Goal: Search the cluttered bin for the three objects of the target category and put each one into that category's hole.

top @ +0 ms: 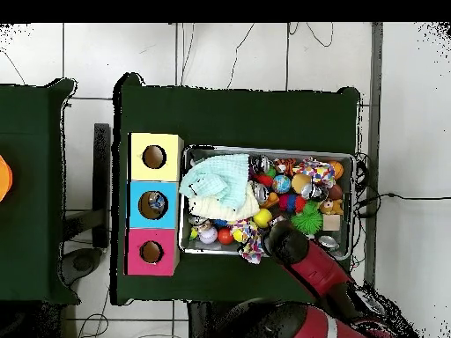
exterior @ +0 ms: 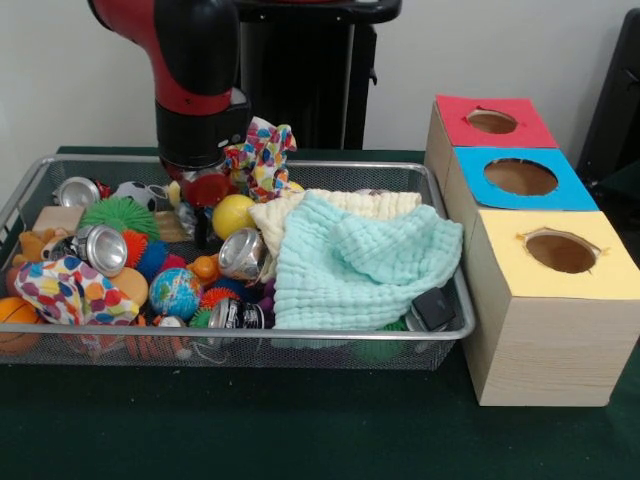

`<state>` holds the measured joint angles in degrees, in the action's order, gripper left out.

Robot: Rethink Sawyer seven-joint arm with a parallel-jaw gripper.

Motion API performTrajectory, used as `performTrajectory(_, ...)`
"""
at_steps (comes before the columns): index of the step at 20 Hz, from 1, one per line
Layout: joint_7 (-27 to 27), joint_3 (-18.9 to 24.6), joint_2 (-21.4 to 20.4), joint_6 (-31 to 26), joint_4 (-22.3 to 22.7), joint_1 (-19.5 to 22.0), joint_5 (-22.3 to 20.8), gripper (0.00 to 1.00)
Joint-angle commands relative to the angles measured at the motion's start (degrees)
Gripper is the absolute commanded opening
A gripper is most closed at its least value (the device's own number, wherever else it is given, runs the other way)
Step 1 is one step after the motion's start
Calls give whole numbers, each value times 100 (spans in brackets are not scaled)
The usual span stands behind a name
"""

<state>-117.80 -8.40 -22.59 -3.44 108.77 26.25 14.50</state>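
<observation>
A thick rounded arm (exterior: 195,70), glossy red shell with black cylindrical wrist section.

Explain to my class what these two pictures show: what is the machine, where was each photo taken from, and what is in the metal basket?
The machine is a red and black robot arm reaching down into a wire basket on a green table. One picture looks across the table; the other looks straight down. The basket holds a jumble: a mint cloth, a cream cloth, a yellow ball, a globe ball, shiny cans and spiky toys. Beside it stand three boxes with round holes, topped red, blue and yellow. The arm's pincer is low among the toys; whether it holds anything cannot be seen.
</observation>
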Motion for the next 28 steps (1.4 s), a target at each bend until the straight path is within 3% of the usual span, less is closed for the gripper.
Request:
performTrajectory(1, -1249, 378, 289, -82, 367, -61, 280, 100)
performTrajectory(4, -1144, 314, 310, -122, 269, -79, 255, 100)
performTrajectory(5, -1112, 293, 324, -50, 244, -85, 212, 0)
performTrajectory(12, -1209, 136, 370, -10, 173, -266, 319, 0)
performTrajectory(22, -1024, 187, 365, 43, 73, -133, 197, 0)
performTrajectory(24, -977, 108, 219, -50, 71, -194, 176, 0)
performTrajectory(28, -805, -109, -486, -795, 101, -412, 143, 0)
